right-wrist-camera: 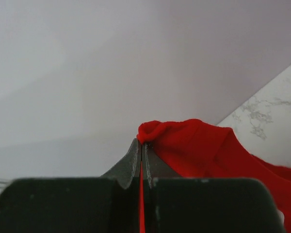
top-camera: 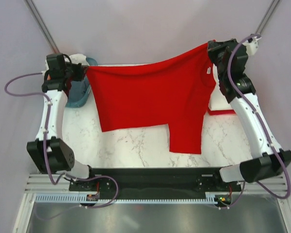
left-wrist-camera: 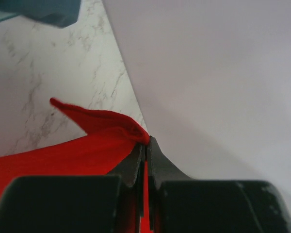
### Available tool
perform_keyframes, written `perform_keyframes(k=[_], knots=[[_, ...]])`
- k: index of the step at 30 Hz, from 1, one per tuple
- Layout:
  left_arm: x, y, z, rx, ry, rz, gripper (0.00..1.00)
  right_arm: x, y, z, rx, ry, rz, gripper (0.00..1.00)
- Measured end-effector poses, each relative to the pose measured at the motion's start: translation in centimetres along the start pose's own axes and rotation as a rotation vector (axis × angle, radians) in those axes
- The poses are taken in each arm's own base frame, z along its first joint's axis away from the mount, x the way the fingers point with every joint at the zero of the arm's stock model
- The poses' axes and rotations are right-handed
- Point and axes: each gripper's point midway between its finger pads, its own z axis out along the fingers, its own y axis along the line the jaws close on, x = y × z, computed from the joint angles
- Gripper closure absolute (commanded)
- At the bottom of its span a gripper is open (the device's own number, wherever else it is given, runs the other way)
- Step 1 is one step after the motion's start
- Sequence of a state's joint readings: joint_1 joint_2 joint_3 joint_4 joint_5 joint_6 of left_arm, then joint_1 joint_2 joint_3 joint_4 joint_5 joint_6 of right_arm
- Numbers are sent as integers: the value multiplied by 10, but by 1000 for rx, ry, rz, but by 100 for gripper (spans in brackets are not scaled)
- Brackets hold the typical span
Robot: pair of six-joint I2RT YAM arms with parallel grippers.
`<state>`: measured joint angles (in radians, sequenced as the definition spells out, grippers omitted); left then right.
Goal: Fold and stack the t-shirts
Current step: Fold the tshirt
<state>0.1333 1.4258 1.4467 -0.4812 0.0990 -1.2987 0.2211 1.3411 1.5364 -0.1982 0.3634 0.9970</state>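
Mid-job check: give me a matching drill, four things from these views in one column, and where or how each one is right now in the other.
Things
1. red t-shirt
2. teal basket
3. left end effector
4. folded pile

Places or states
A. right side of the table, partly under the right arm
B. spread wide, held up at two corners
C. far left corner of the table
D. shut on a red cloth edge

Pairs: 1-B, 2-C, 3-D, 4-A

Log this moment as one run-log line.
left gripper: shut on red t-shirt | right gripper: shut on red t-shirt | shirt: stretched wide between them | fold: not started
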Motion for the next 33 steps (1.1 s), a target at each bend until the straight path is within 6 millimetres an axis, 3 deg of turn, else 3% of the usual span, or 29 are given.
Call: perform_keyframes(k=[3, 6, 8, 11, 13, 16, 18, 21, 24, 26, 27, 30, 33], knots=[[-11, -37, 35, 47, 24, -4, 98, 2, 17, 38, -24, 25, 33, 100], [-31, -99, 60, 176, 23, 10, 98, -23, 52, 71, -123, 12, 101, 100], [-43, -140, 64, 283, 13, 26, 98, -44, 71, 87, -207, -6, 144, 100], [-55, -184, 61, 425, 9, 42, 98, -63, 83, 100, -305, 0, 183, 100], [-57, -199, 61, 493, 20, 51, 98, -65, 78, 107, -329, 24, 195, 100], [-54, -197, 73, 523, 45, 64, 98, -47, 55, 115, -338, 78, 213, 100], [-49, -178, 92, 497, 69, 62, 98, -22, 24, 122, -313, 133, 226, 100], [-39, -125, 131, 405, 103, 59, 98, 32, -47, 130, -202, 242, 242, 100], [-19, -38, 168, 252, 151, 43, 98, 84, -122, 124, -53, 341, 253, 100], [-2, 25, 180, 137, 186, 19, 98, 114, -168, 110, 42, 394, 260, 100], [7, 56, 183, 87, 202, 10, 98, 126, -189, 101, 87, 416, 259, 100], [29, 125, 177, -37, 243, -4, 98, 146, -225, 78, 163, 460, 247, 100], [42, 155, 161, -77, 259, -1, 98, 152, -238, 59, 182, 478, 222, 100]])
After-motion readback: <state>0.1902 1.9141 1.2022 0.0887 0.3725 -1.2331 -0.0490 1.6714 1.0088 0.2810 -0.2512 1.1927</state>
